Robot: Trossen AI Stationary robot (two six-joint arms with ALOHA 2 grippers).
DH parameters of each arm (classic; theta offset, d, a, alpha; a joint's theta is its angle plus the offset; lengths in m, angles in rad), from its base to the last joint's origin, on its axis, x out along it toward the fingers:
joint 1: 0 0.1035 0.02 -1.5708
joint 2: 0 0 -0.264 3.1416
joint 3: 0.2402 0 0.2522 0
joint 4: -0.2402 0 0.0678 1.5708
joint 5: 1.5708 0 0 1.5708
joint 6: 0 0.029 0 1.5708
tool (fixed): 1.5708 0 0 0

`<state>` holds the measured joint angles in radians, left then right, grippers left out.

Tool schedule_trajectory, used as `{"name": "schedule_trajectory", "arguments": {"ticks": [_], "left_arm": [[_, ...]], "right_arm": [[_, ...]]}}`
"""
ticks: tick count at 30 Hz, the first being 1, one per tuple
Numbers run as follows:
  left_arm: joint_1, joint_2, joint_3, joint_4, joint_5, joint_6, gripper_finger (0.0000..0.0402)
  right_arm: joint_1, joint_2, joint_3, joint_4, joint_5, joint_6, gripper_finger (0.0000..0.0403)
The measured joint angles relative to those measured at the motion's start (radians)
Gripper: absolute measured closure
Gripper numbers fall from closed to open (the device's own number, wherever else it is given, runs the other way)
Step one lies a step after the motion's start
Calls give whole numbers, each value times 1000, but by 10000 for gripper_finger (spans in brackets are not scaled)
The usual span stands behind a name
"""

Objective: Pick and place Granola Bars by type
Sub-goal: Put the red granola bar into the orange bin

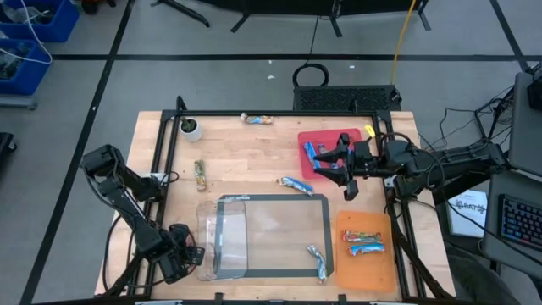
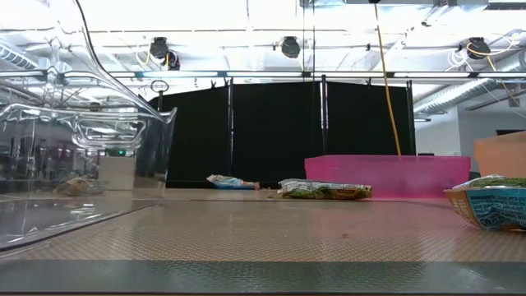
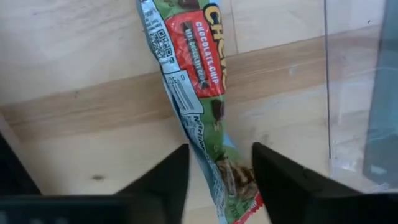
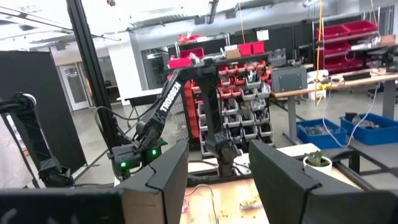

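Green granola bar (image 3: 199, 93) lengthwise between parted left gripper (image 3: 219, 180) jaws; right's likewise parted.

Right end effector (image 4: 217, 180) fingers apart, left arm (image 4: 168, 109) and potted plant (image 4: 318, 160) beyond.

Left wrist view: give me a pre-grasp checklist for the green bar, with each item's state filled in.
1. Green bar lies between the left gripper's fingers: ok.
2. Jaws apart on both sides of the bar: ok.
3. Fingers touching the wrapper: cannot tell.
4. Clear container beside the bar, not over it: ok.
5. Right gripper far away, over the red tray: ok.
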<state>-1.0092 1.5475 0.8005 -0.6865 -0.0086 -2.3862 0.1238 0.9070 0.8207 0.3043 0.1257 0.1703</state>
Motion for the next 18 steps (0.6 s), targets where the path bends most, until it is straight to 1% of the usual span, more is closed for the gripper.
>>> {"name": "schedule_trajectory", "arguments": {"ticks": [6, 7, 8, 12, 14, 18], "left_arm": [[0, 0, 0, 24, -4, 49, 371], [0, 0, 0, 33, -13, 54, 385], [0, 0, 1, 38, -22, 54, 389], [5, 0, 1, 35, -18, 44, 385], [8, -7, 1, 33, -18, 43, 391], [14, -41, 1, -8, -18, 29, 394]], "right_arm": [[0, -3, 0, 31, 2, -40, 243], [0, -3, 0, 28, 2, -40, 243], [0, -3, 0, 28, 3, -39, 243], [0, -3, 0, 23, 3, -31, 243], [0, -3, 0, 18, 3, -27, 243], [0, -3, 0, 15, 3, -10, 243]]}}
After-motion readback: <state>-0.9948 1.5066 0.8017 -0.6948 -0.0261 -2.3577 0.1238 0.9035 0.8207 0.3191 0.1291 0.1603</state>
